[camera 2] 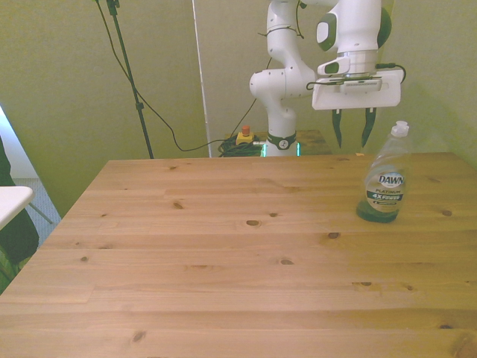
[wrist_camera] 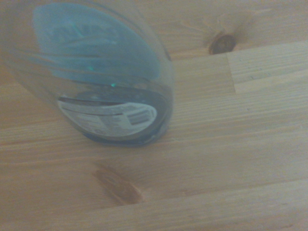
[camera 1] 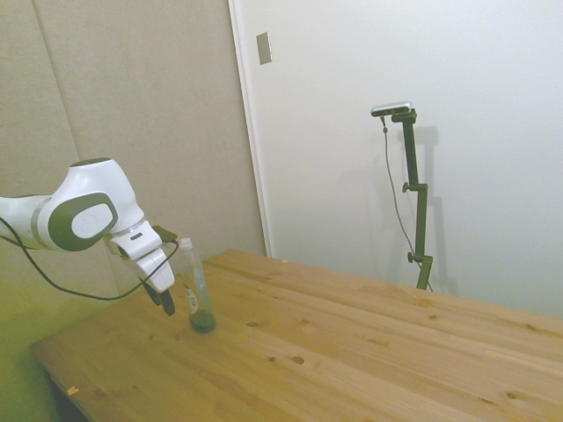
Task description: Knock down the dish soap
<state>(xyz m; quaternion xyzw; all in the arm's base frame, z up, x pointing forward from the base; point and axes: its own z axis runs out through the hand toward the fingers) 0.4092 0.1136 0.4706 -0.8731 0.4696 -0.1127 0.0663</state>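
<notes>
The dish soap stands upright on the wooden table near the front view's right edge: a slim clear bottle with a white cap, a blue label and dark green liquid at its base. In the side view the dish soap stands near the table's left end. My gripper hangs open just behind the bottle, about level with its cap, with nothing between the fingers. In the side view the gripper sits right beside the bottle, on its left. The wrist view shows the bottle from above, blurred.
The wooden table holds nothing but the bottle. A white object shows at the front view's left edge, beside the table. Cables and a small yellow box lie by my base behind the table.
</notes>
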